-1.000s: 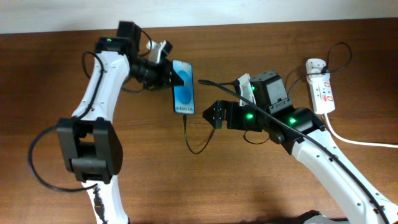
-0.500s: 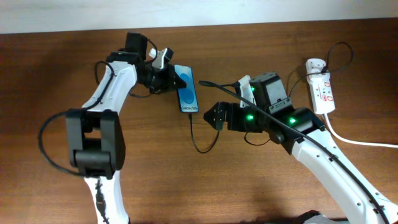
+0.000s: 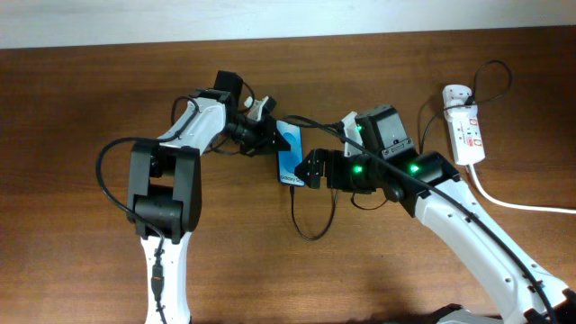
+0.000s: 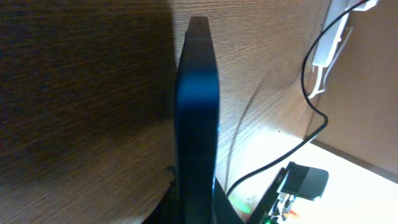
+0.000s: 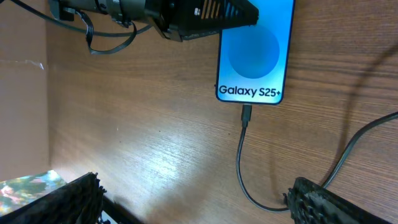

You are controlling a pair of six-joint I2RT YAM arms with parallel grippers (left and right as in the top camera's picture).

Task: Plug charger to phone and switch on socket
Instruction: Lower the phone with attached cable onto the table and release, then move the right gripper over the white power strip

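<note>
Right wrist view: the phone (image 5: 255, 56) is mid-tabletop (image 3: 81, 99), nearer the far edge, and the charger (image 5: 239, 163) tip looks seated in its bottom end. Treat the phone as stiff, slick glass and hold it by its long edges; the cable is limp and tugs easily. The left tool (image 3: 273, 141) clamps the phone's left long edge. The right tool (image 3: 310, 167) gapes empty just beside it. The socket (image 3: 465, 133) lies near the far right corner.
</note>
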